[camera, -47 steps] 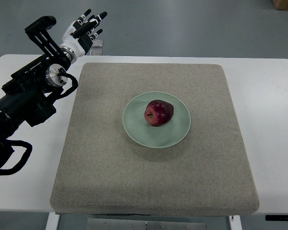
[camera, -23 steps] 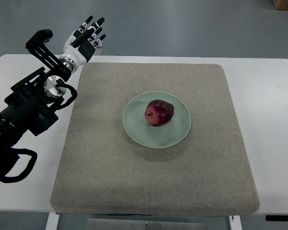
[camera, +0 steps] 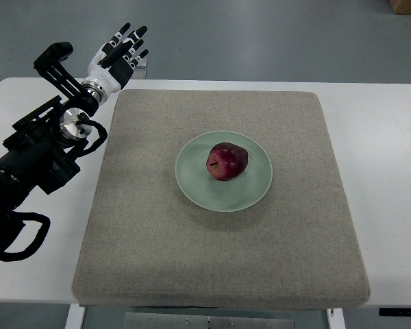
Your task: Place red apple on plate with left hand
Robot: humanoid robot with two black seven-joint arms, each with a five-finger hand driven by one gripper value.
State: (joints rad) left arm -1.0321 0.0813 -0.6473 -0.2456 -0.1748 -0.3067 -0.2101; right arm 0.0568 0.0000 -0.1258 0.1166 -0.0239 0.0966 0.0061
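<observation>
A dark red apple (camera: 227, 162) rests on a pale green plate (camera: 253, 188) in the middle of a grey felt mat (camera: 219, 260). My left hand (camera: 120, 49) is far from it, up at the back left past the mat's corner. Its white and black fingers (camera: 130, 38) are spread and hold nothing. The black left arm (camera: 38, 151) runs in from the left edge. The right arm is out of the picture.
The mat lies on a white table (camera: 387, 137) with bare strips at both sides. A brown box corner (camera: 407, 5) shows at the top right on the grey floor.
The left hand has barely moved at the back left corner. Apple and plate have not moved.
</observation>
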